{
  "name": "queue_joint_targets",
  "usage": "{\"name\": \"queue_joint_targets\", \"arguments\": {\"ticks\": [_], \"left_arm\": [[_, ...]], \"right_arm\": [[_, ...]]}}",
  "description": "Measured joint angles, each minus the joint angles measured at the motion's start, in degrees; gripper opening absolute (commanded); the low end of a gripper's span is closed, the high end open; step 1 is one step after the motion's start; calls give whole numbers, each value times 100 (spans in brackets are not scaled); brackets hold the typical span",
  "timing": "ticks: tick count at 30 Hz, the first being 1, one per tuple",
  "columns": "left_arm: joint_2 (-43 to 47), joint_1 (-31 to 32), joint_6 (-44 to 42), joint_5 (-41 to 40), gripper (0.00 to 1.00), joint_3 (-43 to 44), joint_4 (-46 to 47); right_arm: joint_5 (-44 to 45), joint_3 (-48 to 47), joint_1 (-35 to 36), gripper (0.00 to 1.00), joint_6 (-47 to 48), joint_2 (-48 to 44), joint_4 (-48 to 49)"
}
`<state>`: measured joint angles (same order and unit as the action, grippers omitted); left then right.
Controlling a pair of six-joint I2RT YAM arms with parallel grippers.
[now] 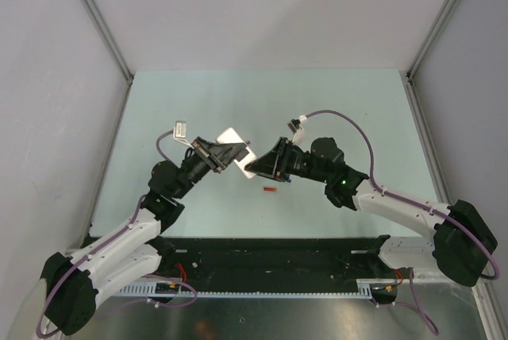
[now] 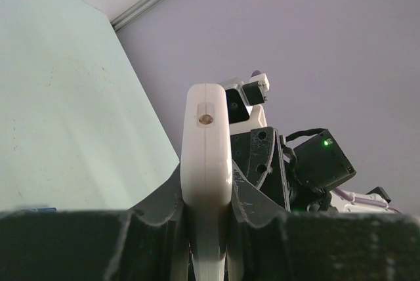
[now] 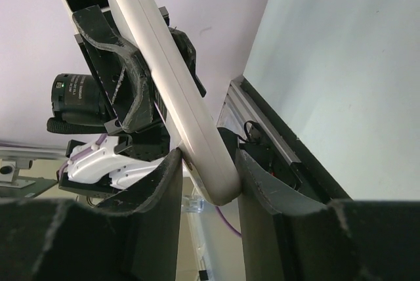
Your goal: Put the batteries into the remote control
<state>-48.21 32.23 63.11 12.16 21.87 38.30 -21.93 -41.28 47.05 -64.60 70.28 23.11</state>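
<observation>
- Two grippers share one load, a small flat rectangular remote control [image 1: 236,140] with white edges and a plain white back, held up off the pale green table [image 1: 238,102].
- Left gripper [image 1: 228,152]: black two-finger unit on the remote's left side. In the left wrist view the left gripper [image 2: 205,192] has its jaws drawn in against the remote [image 2: 205,156], which is seen edge-on and upright. Both fingers [image 2: 157,205] press the broad faces, with no gap visible.
- Right gripper [image 1: 263,165]: black two-finger unit on the remote's right side. In the right wrist view the right gripper [image 3: 209,169] pinches the rounded end of the remote [image 3: 172,90], and both fingers [image 3: 262,186] touch it. The remote's body slants up and away to the left gripper [image 3: 128,81], which is clamped further along.
- Remote front: the red face and buttons cannot be made out in any view.
- Batteries [image 1: 271,190]: two tiny slim cylinders, one orange-red and one blue, lying on the table on the arm-base side of the remote. They sit apart from the remote and touch neither gripper.
</observation>
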Motion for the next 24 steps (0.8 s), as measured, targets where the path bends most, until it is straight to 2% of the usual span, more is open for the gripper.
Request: {"name": "queue_joint_targets", "arguments": {"ticks": [19, 24], "left_arm": [[-96, -487, 476, 907, 0, 127, -46], [-146, -542, 529, 1062, 0, 160, -39]], "right_arm": [[-111, -26, 50, 25, 468, -175, -151], [-144, -22, 50, 20, 533, -212, -179]]}}
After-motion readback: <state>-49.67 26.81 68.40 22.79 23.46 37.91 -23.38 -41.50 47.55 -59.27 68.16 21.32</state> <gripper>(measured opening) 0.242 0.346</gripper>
